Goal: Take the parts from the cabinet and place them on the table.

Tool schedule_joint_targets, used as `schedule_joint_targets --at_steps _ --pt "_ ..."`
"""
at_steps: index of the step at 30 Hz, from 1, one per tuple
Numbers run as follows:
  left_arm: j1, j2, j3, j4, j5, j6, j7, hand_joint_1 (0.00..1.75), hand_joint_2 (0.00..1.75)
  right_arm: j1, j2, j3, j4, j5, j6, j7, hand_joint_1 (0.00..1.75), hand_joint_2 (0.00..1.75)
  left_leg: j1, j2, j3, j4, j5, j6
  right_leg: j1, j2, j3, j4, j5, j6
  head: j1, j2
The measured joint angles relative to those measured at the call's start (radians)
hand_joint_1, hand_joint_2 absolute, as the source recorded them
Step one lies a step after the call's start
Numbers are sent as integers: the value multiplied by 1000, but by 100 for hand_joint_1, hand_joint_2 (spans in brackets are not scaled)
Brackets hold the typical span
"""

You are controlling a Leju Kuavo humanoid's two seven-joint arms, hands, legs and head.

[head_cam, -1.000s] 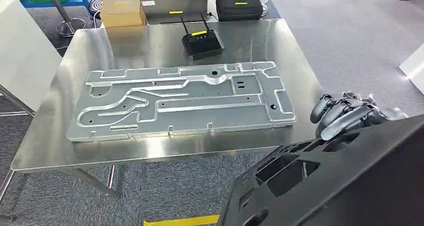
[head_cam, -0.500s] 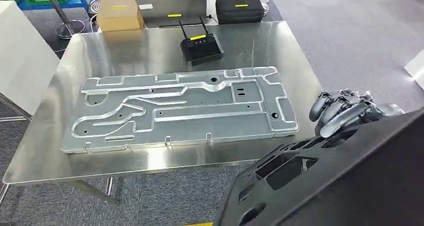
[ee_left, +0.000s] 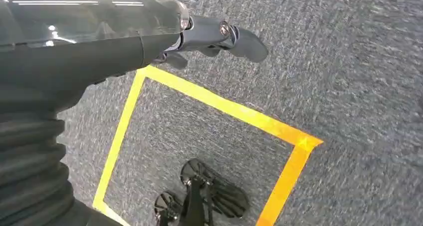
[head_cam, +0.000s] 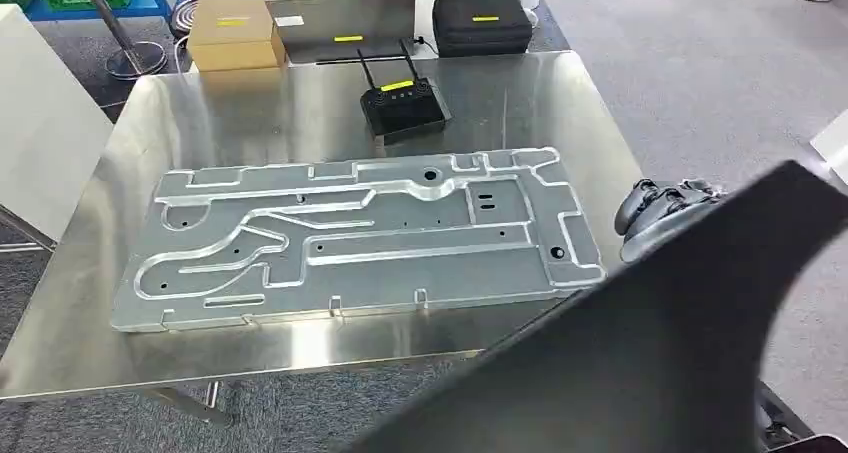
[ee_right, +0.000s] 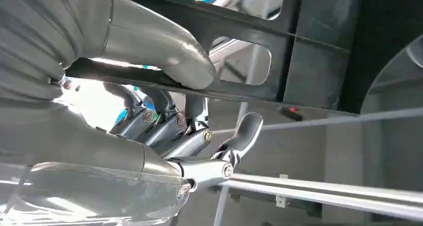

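Note:
A large flat black part [head_cam: 650, 343] fills the lower right of the head view, tilted with its plain face toward me. My right hand [head_cam: 660, 205] grips its upper edge beside the table's right side. In the right wrist view the grey thumb [ee_right: 164, 61] presses on one face of the black part [ee_right: 309, 46], and the dark fingers [ee_right: 169, 126] curl under it. A long silver machined plate [head_cam: 360, 233] lies flat on the steel table [head_cam: 300, 103]. My left hand [ee_left: 214, 34] hangs over the carpet, fingers stretched out and holding nothing.
A black router with two antennas [head_cam: 403, 108] stands at the table's far side. Behind it are a cardboard box [head_cam: 232, 35], a grey laptop [head_cam: 340, 18] and a black case [head_cam: 482, 21]. A white cabinet [head_cam: 40, 113] stands to the left. Yellow tape [ee_left: 224, 106] marks the floor.
The camera has shifted, so the table looks nearer. The black part has swung up and turned; its cutouts no longer face me, and it hides more of my right hand.

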Motion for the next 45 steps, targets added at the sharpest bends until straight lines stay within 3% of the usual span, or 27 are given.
schedule_joint_targets --at_steps 2,3,5,6,7,8,10,11,12,15,17,18,20,21,22,24,26,29,32,34,36,37,38,39,41,43,45 --pt "-2 -2 4 0 0 -2 -3 0 175 -4 -17 11 4 23 -50 7 175 175 7 0 11 -13 2 10 -1 -4 -7 31 -23 14 0 0" --pt "-3 -2 6 0 -1 -5 -4 0 175 -13 -26 15 9 29 -78 24 175 175 7 0 12 -13 0 16 -3 -5 -39 91 -54 17 0 0" --pt "-3 -2 7 0 -20 -19 -10 0 175 -97 -58 13 70 -14 -127 99 175 175 5 4 12 -12 -3 20 -8 -5 -142 266 -120 24 0 0" --pt "-5 -2 7 0 -30 -26 -12 0 175 -160 -87 -7 153 -65 -106 113 175 175 4 9 12 -11 -3 20 -9 -6 -185 330 -132 26 0 0" --pt "-9 -2 7 0 -34 -29 -13 0 175 -204 -108 -35 219 -102 -79 104 175 175 5 9 13 -11 -4 21 -11 -7 -204 348 -117 29 0 0" --pt "-13 -2 7 0 -39 -32 -15 0 175 -248 -126 -72 284 -125 -50 80 175 175 5 5 16 -11 -5 21 -12 -7 -196 310 -71 29 0 0" --pt "-10 -2 7 0 -43 -34 -16 0 175 -340 -143 -120 404 -121 -8 59 175 175 5 2 29 -8 -12 18 -13 -9 -121 127 44 20 0 0" --pt "-11 -2 7 0 -45 -34 -17 0 175 -359 -150 -137 428 -113 -1 57 175 175 5 0 30 -9 -15 15 -12 -10 -85 41 82 16 0 0" --pt "-12 -2 7 0 -47 -34 -18 0 175 -369 -152 -150 441 -105 2 57 175 175 -2 -4 29 -4 -18 11 -3 -9 -75 21 67 13 0 0" --pt "-9 -2 8 0 -52 -36 -19 0 175 -383 -153 -169 479 -85 -4 77 175 175 1 -5 26 -9 -17 -3 -2 -7 -79 14 63 2 0 0" --pt "-10 -2 7 0 -62 -42 -21 0 175 -423 -157 -184 531 -78 -14 95 175 175 0 -3 21 8 -32 -15 -13 -7 -71 3 68 -9 0 0" --pt "-10 -1 7 0 -65 -45 -22 0 175 -461 -161 -195 591 -78 -16 88 175 175 0 -1 -2 57 -60 -19 -13 -8 -70 3 66 -16 -1 0" --pt "-11 1 8 0 -71 -51 -25 0 175 -528 -174 -212 729 -66 -19 65 175 175 2 -1 -89 229 -134 -25 -12 -8 -69 3 64 -20 0 0" --pt "-10 0 8 0 -71 -54 -27 0 175 -550 -179 -218 788 -52 -23 45 175 175 3 -1 -130 302 -153 -27 -11 -8 -68 4 63 -20 0 0" --pt "-7 0 9 0 -73 -57 -28 0 175 -567 -184 -222 843 -36 -28 33 175 175 5 -1 -150 328 -147 -29 -11 -7 -66 4 62 -20 0 0" --pt "-4 0 9 0 -83 -60 -31 0 175 -592 -191 -226 937 -1 -38 25 175 175 7 0 -116 231 -70 -27 -11 -6 -58 5 57 -16 0 0" --pt "-5 2 9 0 -89 -65 -35 0 175 -623 -196 -225 1011 50 -42 34 175 175 7 1 -32 44 27 -18 -11 -6 -49 7 47 -9 0 0" --pt "-7 3 11 0 -94 -69 -42 0 175 -683 -195 -198 1123 129 -59 44 175 175 2 -1 -19 4 12 -8 -5 -3 -57 12 46 4 0 0" --pt "-11 2 12 0 -103 -70 -44 0 175 -718 -175 -153 1221 219 -100 57 175 175 9 1 -9 -10 19 13 -9 -6 -54 14 37 21 0 0" --pt "-18 3 13 0 -105 -71 -46 0 175 -749 -153 -118 1293 273 -129 70 175 175 8 0 -8 -11 19 21 -11 -9 -102 117 -21 26 0 0" --pt "-20 2 14 0 -105 -70 -46 0 175 -764 -128 -86 1357 308 -152 89 175 175 7 0 -8 -11 17 23 -13 -9 -189 283 -84 32 0 0" --pt "-20 2 14 0 -105 -70 -45 0 175 -769 -113 -70 1393 322 -161 95 175 175 7 0 -7 -10 16 23 -13 -9 -218 331 -91 33 0 0" --pt "-20 3 15 0 -105 -68 -45 0 175 -778 -95 -55 1423 330 -170 97 175 175 7 0 -5 -9 14 23 -15 -9 -224 327 -70 33 0 0" --pt "-20 2 16 0 -105 -66 -45 0 175 -792 -77 -43 1453 342 -174 102 175 175 7 0 -2 -8 12 20 -15 -9 -203 270 -25 30 0 0" --pt "-21 2 19 0 -105 -65 -44 0 175 -817 -47 -24 1500 354 -179 110 175 175 7 -3 4 -4 5 14 -15 -10 -118 84 75 21 0 0" --pt "-21 2 22 0 -108 -64 -44 0 175 -844 -18 -8 1539 364 -178 113 175 175 1 -5 0 1 1 4 -6 -8 -89 13 74 11 0 0" --pt "-21 4 23 0 -110 -65 -46 0 175 -862 12 5 1567 373 -176 116 175 175 3 -3 3 -6 1 -8 -2 -5 -91 19 71 4 0 0"
